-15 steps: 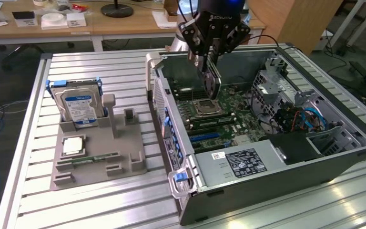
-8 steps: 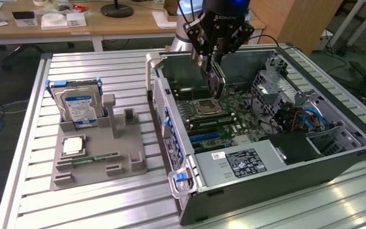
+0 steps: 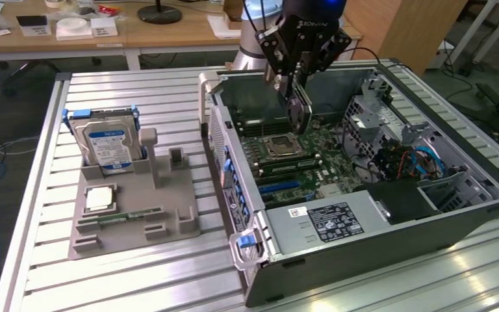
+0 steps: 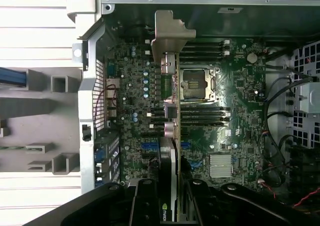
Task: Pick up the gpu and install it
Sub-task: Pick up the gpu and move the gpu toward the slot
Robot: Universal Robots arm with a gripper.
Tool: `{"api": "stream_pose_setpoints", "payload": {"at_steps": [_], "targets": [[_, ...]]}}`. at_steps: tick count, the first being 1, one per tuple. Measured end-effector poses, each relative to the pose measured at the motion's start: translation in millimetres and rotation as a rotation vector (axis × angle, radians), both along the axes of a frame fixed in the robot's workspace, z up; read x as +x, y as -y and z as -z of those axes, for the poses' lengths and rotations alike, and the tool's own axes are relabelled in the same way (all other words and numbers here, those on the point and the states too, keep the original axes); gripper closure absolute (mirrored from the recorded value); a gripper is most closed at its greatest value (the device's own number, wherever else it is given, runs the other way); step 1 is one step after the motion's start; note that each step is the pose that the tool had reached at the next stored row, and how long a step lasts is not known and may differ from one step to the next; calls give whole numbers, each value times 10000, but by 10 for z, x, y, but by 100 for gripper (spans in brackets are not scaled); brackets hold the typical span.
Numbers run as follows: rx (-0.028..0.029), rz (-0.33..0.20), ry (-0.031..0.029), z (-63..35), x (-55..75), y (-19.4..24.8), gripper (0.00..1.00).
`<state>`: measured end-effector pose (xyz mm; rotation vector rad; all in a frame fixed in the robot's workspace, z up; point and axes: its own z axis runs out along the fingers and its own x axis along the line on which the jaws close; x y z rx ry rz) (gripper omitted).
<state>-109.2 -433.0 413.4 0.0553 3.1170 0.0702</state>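
Gripper (image 3: 293, 77) clamps its jaws on the upper end of the gpu (image 3: 298, 110), holding the card edge-down inside the open computer case (image 3: 362, 260), above the green motherboard (image 3: 319, 162) and beside the processor socket (image 4: 195, 84). It appears not yet seated.
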Motion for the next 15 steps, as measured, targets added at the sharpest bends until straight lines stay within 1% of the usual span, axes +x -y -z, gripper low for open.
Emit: {"api": "stream_pose_setpoints", "payload": {"at_steps": [15], "targets": [[1, 0, 0, 0, 122, 0, 74]]}}
